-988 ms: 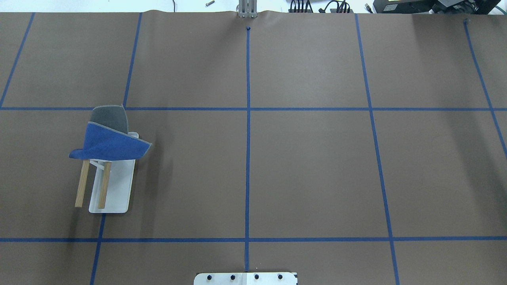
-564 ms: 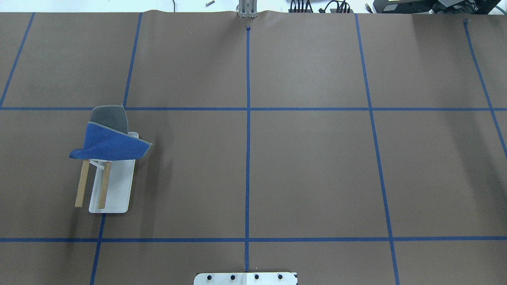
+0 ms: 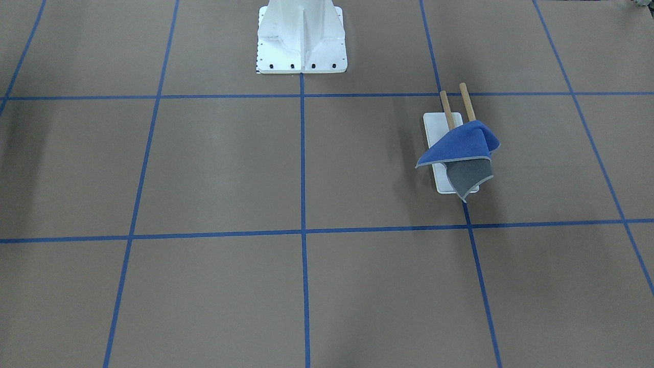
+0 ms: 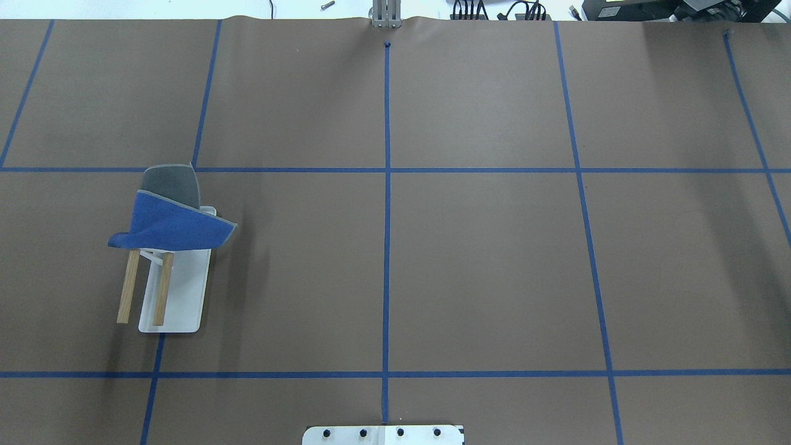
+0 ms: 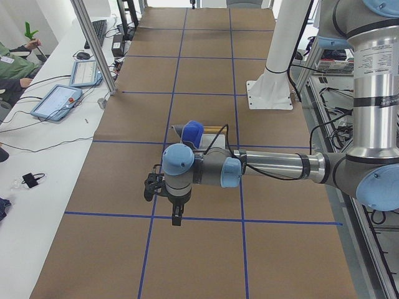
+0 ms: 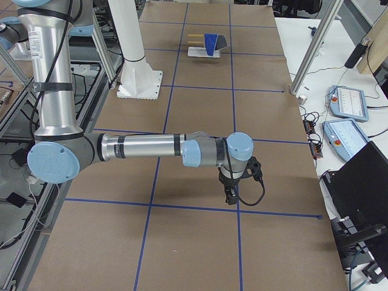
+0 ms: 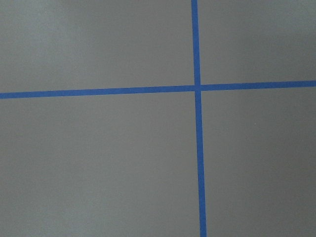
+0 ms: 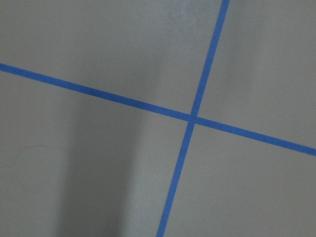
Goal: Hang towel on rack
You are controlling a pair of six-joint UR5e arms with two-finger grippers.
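The towel [image 4: 170, 225] hangs over the far end of the rack [image 4: 182, 296], blue side up, with a dark grey flap drooping off the end. It lies across both wooden dowels [image 4: 128, 287]. The towel [image 3: 460, 145] and rack [image 3: 434, 125] also show in the front-facing view. No gripper touches the towel. My left gripper [image 5: 176, 215] shows only in the exterior left view, hovering over the table away from the rack. My right gripper [image 6: 231, 197] shows in the exterior right view and at the top edge of the exterior left view, far from the towel [image 6: 211, 43]. I cannot tell whether either is open or shut.
The white bolted robot pedestal [image 3: 301, 38] stands at the table's near-robot edge. Blue tape lines grid the brown table cover [image 4: 482, 266]. Tablets and cables lie on the side bench [image 5: 59, 99]. Both wrist views show only tape crossings.
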